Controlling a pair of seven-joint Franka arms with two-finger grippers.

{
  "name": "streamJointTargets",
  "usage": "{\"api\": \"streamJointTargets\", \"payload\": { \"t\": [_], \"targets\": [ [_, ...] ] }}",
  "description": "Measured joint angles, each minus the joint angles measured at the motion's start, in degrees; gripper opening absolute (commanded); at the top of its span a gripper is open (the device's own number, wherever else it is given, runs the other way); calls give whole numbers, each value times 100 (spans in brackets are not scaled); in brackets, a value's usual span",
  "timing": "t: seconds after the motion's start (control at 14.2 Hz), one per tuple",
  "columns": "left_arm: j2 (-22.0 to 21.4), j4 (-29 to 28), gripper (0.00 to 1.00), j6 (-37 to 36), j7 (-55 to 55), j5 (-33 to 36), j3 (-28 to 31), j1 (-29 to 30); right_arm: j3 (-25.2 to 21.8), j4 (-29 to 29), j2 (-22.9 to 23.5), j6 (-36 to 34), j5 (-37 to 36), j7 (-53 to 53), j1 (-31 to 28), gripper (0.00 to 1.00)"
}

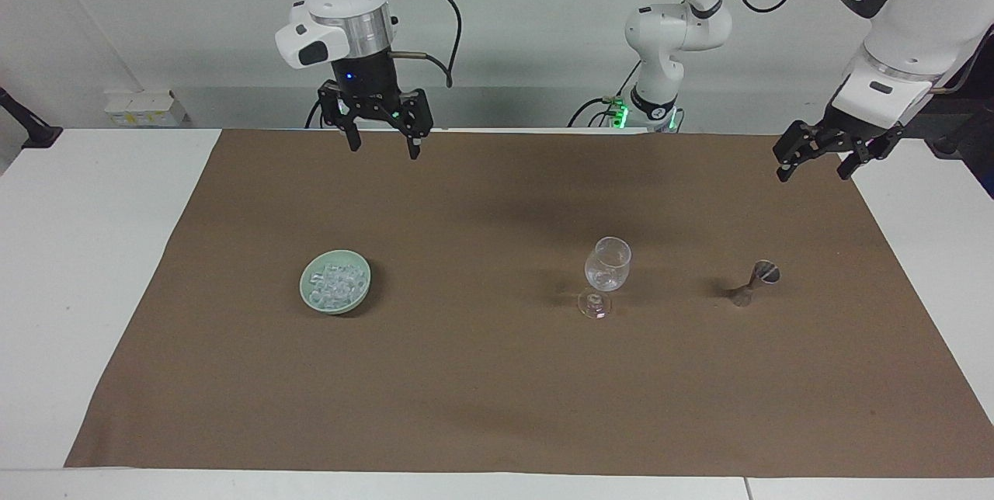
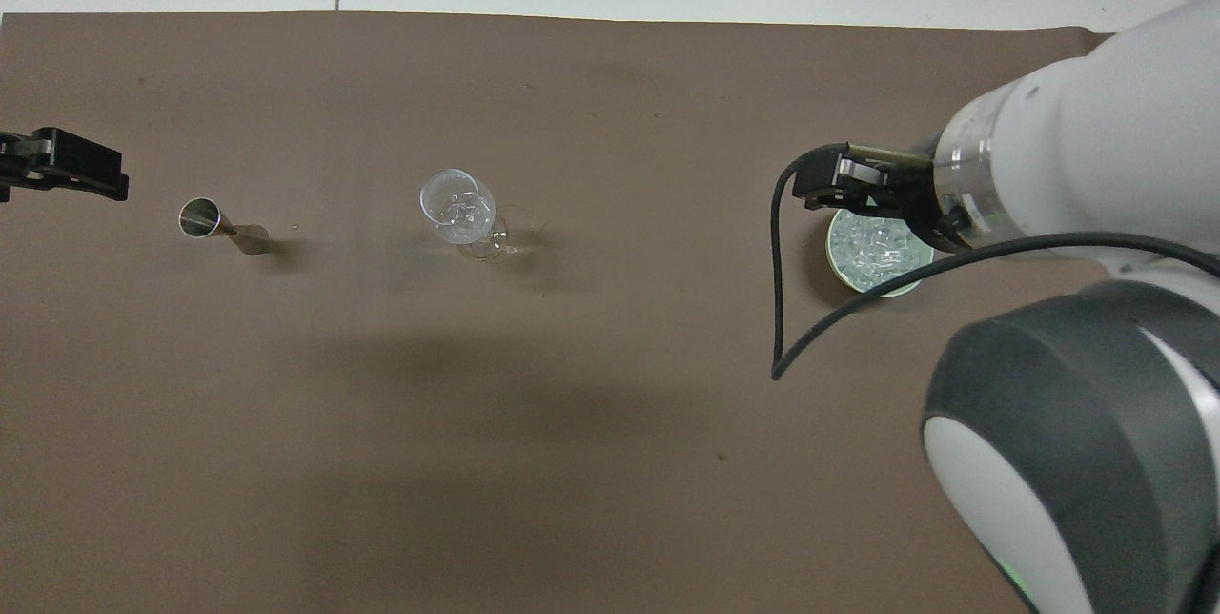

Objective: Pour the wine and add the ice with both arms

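A heap of ice (image 1: 335,281) fills a pale green bowl (image 1: 342,307) toward the right arm's end of the brown mat. A clear stemmed glass (image 1: 607,267) stands mid-mat with a few ice cubes in it. No wine shows in either view. My right gripper (image 1: 379,139) hangs open and empty, high over the mat near the bowl. In the overhead view the right arm's wrist (image 2: 1048,156) covers part of the bowl (image 2: 882,288). My left gripper (image 1: 815,162) is open and empty, in the air over the mat by the jigger at the left arm's end.
A small metal jigger (image 1: 757,279) stands on the mat beside the glass, toward the left arm's end. White tabletop (image 1: 93,267) surrounds the brown mat (image 1: 481,391). A black cable (image 2: 777,309) dangles from the right wrist.
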Motion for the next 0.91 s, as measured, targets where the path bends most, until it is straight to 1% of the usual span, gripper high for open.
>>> {"api": "streamJointTargets", "payload": {
  "t": [0.21,0.42,0.56,0.7,0.77,0.91],
  "targets": [
    [16,0,100,1,-2,-3,0,21,-3,-14,-30,-126,0,-262,-258,100],
    [16,0,100,3,-2,-4,0,21,-128,47,-67,-435,-2,-298,-265,100],
    [16,1,100,6,-2,-5,0,21,-399,107,-103,-654,-2,-315,-128,100],
    [16,3,100,29,-2,-5,0,21,-776,130,-107,-739,-1,-564,75,100],
    [16,3,100,85,-3,-5,0,21,-894,130,-107,-740,0,-709,127,100],
    [16,3,100,230,-4,-5,0,23,-975,129,-105,-741,3,-868,150,100]
  ]
}}
